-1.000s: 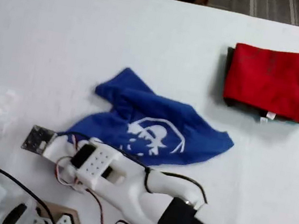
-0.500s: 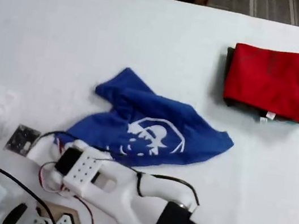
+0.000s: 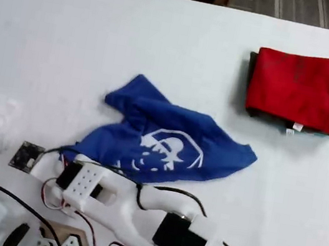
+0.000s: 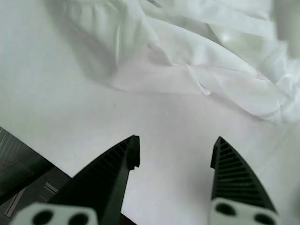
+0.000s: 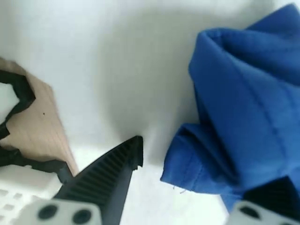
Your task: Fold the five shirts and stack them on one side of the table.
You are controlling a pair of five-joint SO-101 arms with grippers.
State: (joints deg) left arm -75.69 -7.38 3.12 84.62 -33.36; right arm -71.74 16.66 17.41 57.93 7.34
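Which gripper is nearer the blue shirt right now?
Right. The right gripper sits open at the edge of the blue shirt. The left gripper hangs open by the crumpled white cloth, apart from the blue one.

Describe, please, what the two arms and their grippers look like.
Both arms are white plastic with black motors; the right arm carries red and black wires. The left gripper and right gripper have black, ribbed, pointed fingers on white bases.
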